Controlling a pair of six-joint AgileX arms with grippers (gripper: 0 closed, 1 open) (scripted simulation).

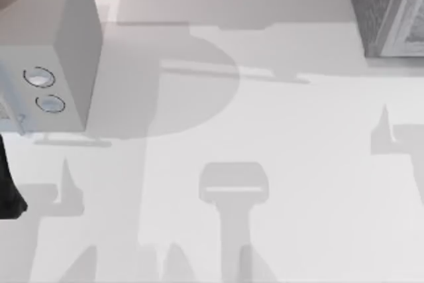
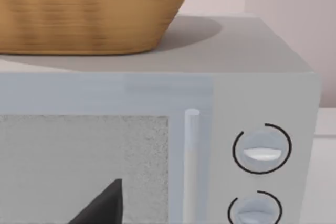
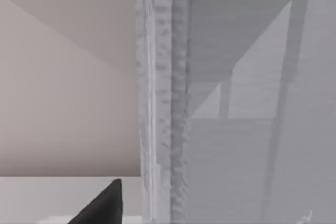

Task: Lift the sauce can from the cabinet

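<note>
Surface (image 1: 265,130) is white, crossed by arm shadows. Cabinet (image 1: 384,11) sits at the far right corner in the top view, dark grey speckled with a paler framed front. In the right wrist view its speckled edge (image 3: 163,98) stands straight ahead of the right tool (image 3: 102,205), close up (one dark fingertip visible, so can't tell how far open it is or whether it holds anything). Pale grey box (image 1: 59,51) with two round dials (image 1: 40,77) sits far left; left tool (image 2: 102,205) faces its front panel (image 2: 157,145), opening likewise can't tell. Wicker basket (image 2: 89,9) rests on that box. Sauce can: can't locate it.
</note>
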